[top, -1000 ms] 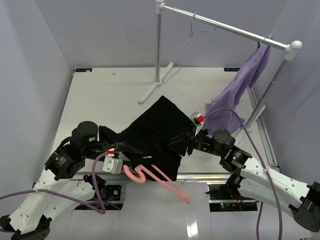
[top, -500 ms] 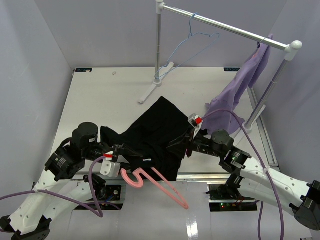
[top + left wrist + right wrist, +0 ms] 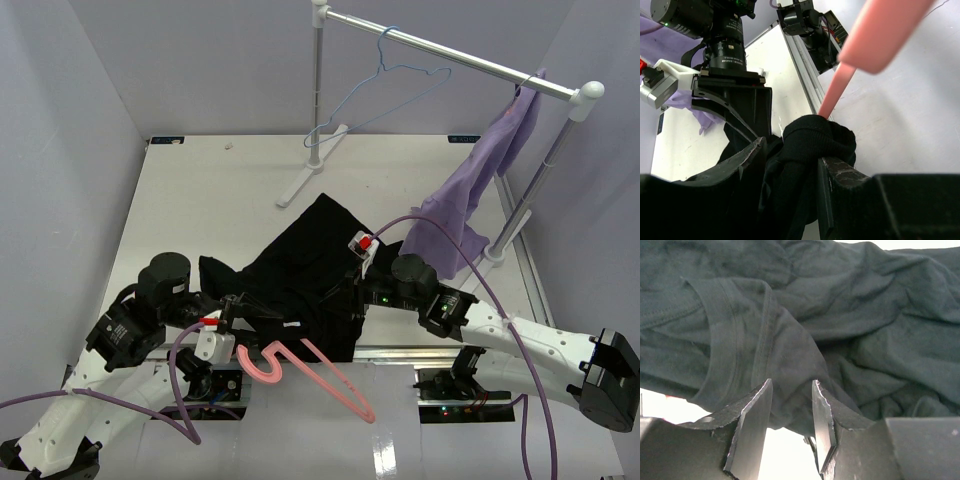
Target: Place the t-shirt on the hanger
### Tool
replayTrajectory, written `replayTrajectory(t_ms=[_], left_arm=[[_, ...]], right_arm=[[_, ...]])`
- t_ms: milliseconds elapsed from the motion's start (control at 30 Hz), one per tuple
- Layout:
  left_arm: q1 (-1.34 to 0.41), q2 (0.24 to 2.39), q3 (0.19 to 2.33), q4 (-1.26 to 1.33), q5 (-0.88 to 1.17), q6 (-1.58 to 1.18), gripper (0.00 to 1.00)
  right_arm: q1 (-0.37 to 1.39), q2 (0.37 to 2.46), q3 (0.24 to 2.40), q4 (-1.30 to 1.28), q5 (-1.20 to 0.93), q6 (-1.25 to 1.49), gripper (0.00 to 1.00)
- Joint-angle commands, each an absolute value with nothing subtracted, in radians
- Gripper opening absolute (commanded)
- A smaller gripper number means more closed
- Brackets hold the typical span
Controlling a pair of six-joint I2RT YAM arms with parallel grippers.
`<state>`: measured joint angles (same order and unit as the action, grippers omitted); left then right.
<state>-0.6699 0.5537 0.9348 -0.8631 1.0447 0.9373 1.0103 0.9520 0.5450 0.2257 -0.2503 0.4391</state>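
The black t-shirt [image 3: 300, 265] lies crumpled on the white table, near the front. My left gripper [image 3: 230, 322] is shut on a bunched edge of the t-shirt [image 3: 812, 137], held between its fingers [image 3: 840, 175]. The pink hanger [image 3: 335, 385] is held up above the table's front edge, right of that gripper, and one arm [image 3: 836, 90] runs into the held cloth. My right gripper [image 3: 353, 280] is over the shirt's right side. Its jaws stand partly open, with a loose fold of the shirt [image 3: 790, 385] between the fingertips [image 3: 817, 395].
A metal clothes rack [image 3: 450, 55] stands at the back on a white base [image 3: 303, 182]. It carries a thin light-blue wire hanger [image 3: 385, 95] and a lavender garment [image 3: 470, 190]. Purple cables [image 3: 470, 265] loop over both arms.
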Motion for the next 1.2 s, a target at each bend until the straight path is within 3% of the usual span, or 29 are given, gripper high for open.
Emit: replayTrajectory(t_ms=[0, 333, 467, 700, 867, 1167], left_arm=[[-0.672, 0.545, 0.925, -0.818, 1.103, 0.946, 0.00], [-0.672, 0.510, 0.914, -0.795, 1.098, 0.936, 0.00], [-0.672, 0.510, 0.917, -0.795, 1.101, 0.932, 0.00], [-0.672, 0.505, 0.922, -0.801, 1.102, 0.930, 0.00], [-0.672, 0.511, 0.923, -0.802, 1.108, 0.939, 0.00], [-0.671, 0.515, 0.916, -0.763, 1.001, 0.904, 0.00]], right_arm=[[1.040, 0.984, 0.627, 0.304, -0.227, 0.414, 0.44], [1.126, 1.123, 0.651, 0.304, -0.134, 0.376, 0.41], [1.129, 1.084, 0.625, 0.283, 0.032, 0.393, 0.08], [1.126, 0.844, 0.549, 0.226, 0.415, 0.410, 0.08], [1.127, 0.690, 0.465, 0.226, 0.465, 0.419, 0.08], [1.127, 0.604, 0.463, 0.141, 0.512, 0.437, 0.08]])
